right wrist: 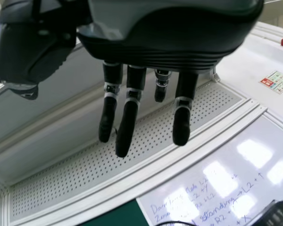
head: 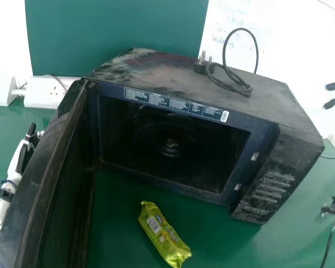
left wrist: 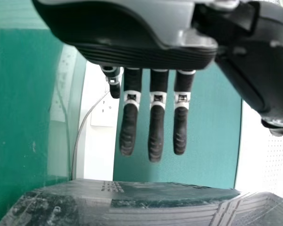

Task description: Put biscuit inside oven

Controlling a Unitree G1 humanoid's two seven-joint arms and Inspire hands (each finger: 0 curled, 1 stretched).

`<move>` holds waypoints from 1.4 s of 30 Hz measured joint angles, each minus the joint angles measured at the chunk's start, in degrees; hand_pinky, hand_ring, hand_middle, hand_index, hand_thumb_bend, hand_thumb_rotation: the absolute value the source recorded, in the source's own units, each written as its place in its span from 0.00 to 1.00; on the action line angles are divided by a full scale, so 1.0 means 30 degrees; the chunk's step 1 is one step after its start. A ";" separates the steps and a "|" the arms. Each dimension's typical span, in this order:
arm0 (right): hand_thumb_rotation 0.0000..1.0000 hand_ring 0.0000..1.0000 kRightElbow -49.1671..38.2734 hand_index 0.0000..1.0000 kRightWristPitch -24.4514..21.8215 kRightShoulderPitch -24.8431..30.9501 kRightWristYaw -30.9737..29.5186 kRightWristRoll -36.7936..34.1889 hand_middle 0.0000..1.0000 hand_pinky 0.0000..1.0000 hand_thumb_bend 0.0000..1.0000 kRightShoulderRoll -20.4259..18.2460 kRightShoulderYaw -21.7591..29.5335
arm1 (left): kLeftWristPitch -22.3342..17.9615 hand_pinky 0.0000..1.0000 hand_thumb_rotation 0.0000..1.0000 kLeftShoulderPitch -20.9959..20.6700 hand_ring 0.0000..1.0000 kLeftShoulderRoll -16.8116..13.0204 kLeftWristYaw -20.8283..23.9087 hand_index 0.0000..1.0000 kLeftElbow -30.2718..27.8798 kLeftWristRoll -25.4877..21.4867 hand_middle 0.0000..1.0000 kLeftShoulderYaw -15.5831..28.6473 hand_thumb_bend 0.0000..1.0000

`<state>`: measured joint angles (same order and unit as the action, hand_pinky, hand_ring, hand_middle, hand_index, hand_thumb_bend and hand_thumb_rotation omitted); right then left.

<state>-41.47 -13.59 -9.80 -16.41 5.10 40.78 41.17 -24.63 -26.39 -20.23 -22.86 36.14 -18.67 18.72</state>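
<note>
Green tabletop: it carries the microwave oven (head: 173, 72) and the biscuit pack (head: 164, 234), and its surface (head: 279, 245) shows around both.
Biscuit pack: yellow-green wrapper with a white barcode patch, lying flat and slantwise in front of the oven opening, outside it and apart from my hands; its near end points toward my right.
Microwave oven: dark and dusty, set at an angle, its front toward me and its button panel (head: 271, 192) on my right side of the opening.
Oven door: the door (head: 47, 173) stands wide open on my left, swung out toward me.
Oven inside: dark, with a small round hub (head: 171, 147) in it.
Left hand: my left hand (head: 23, 156) is beyond the door's outer side; its fingers (left wrist: 156, 132) are straight, slightly apart and clamped on nothing, with the thumb well apart from them.
Right hand: my right hand (head: 334, 103) is at my far right, in front of the whiteboard (head: 293, 56); its fingers (right wrist: 126, 129) are nearly straight and apart, holding nothing.
Plug and cord: a black plug (head: 201, 66) rests on the oven top, its cord (head: 257, 53) looped beside it.
Wall side: a white socket panel (head: 44, 92) is behind the door, at my left.
</note>
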 measured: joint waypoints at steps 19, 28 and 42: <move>0.18 0.46 -0.0888 0.72 -0.1327 0.1274 -0.5031 -0.2704 0.52 0.38 0.81 0.2239 0.0317 | 0.0002 0.26 0.07 0.0000 0.31 0.0000 -0.0061 0.49 -0.0007 0.0006 0.39 0.0006 0.52; 0.51 0.52 -0.0472 0.73 0.0177 0.2186 -0.7660 -0.3213 0.61 0.36 0.94 0.4101 -0.0695 | 0.0002 0.26 0.07 0.0003 0.31 -0.0002 -0.0048 0.49 -0.0003 0.0022 0.39 0.0006 0.52; 0.62 0.82 -0.0871 0.89 0.1487 0.0918 -0.9835 -0.0188 0.85 0.66 0.96 0.7279 -0.5463 | 0.0028 0.26 0.07 0.0011 0.32 0.0016 0.0213 0.49 -0.0019 0.0041 0.39 0.0000 0.52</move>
<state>-44.08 -9.13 -7.05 -45.92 4.54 62.62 24.79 -24.55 -26.35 -20.18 -22.23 36.09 -18.55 18.72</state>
